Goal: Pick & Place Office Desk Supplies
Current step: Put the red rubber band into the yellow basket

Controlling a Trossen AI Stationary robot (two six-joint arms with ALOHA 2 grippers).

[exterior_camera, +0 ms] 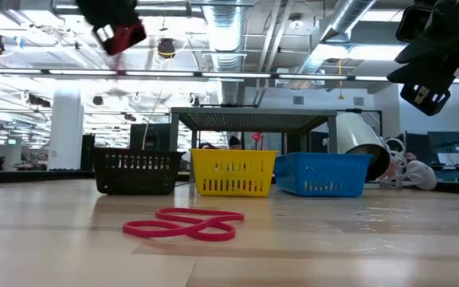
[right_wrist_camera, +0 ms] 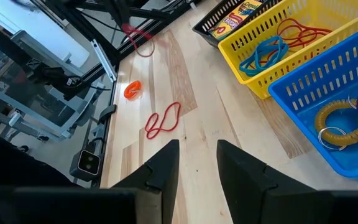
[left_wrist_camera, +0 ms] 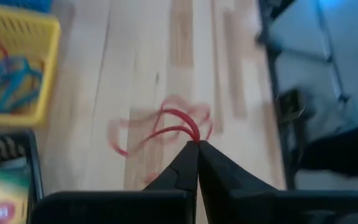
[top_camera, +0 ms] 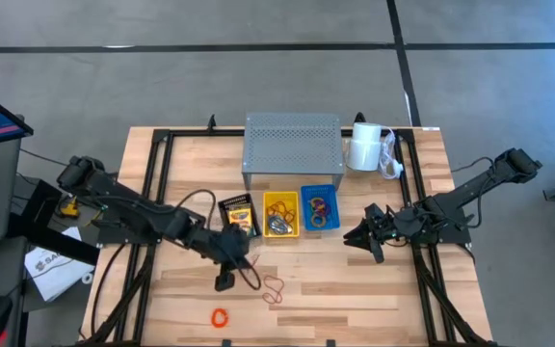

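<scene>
My left gripper (left_wrist_camera: 197, 144) is shut on a thin red rubber band (left_wrist_camera: 166, 124) and hangs above the table's near middle (top_camera: 224, 280), high at the upper left of the low view (exterior_camera: 114, 32). A second red rubber band (top_camera: 274, 289) lies flat on the wood to its right. An orange band (top_camera: 221, 317) lies near the front edge. My right gripper (right_wrist_camera: 197, 162) stands open over the table's right side (top_camera: 356, 238), with nothing between its fingers. My left gripper pinches the red rubber band at one spot on its loop (left_wrist_camera: 194, 134), between the very tips of its two shut fingers. The fingers slant downward. The band hangs slack below the tips (right_wrist_camera: 138, 38), clear of the table.
A black basket (top_camera: 238, 216) with crayon boxes, a yellow basket (top_camera: 280, 214) with bands and a blue basket (top_camera: 320, 207) with coiled rings stand in a row mid-table. Behind them are the grey perforated riser (top_camera: 292, 149) and a white container with a white cord.
</scene>
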